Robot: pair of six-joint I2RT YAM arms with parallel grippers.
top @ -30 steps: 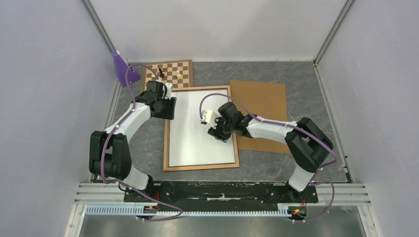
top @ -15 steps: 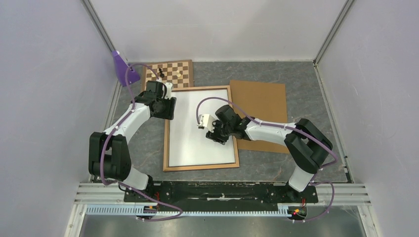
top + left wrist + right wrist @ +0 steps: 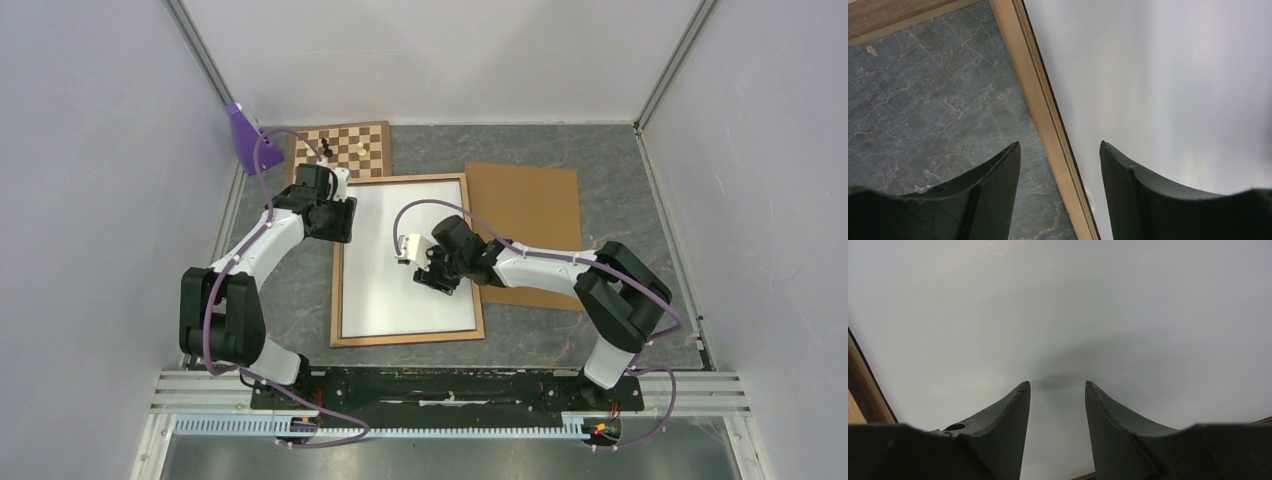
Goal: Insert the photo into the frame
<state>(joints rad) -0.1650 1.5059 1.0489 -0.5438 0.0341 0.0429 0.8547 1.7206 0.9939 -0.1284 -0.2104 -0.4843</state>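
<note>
The frame (image 3: 408, 338) lies flat on the table with its light wood back up. The photo (image 3: 400, 300) rests inside it, plain white back up. My left gripper (image 3: 342, 224) is open at the frame's left rail near the far corner. In the left wrist view, one finger hangs over the table and the other over the photo (image 3: 1158, 75), with the rail (image 3: 1040, 100) between them. My right gripper (image 3: 435, 280) is open above the right middle of the photo. In the right wrist view its fingers (image 3: 1057, 384) point at the white sheet (image 3: 1073, 305) and hold nothing.
A plain brown backing board (image 3: 530, 220) lies right of the frame, under my right forearm. A chessboard (image 3: 342, 148) with a few pieces sits behind the frame's far left corner. A purple object (image 3: 243, 132) leans at the left wall. Grey marbled tabletop (image 3: 923, 100) lies left of the frame.
My right gripper has slid a little to the left over the photo's white back. The left arm, frame and photo have not moved.
</note>
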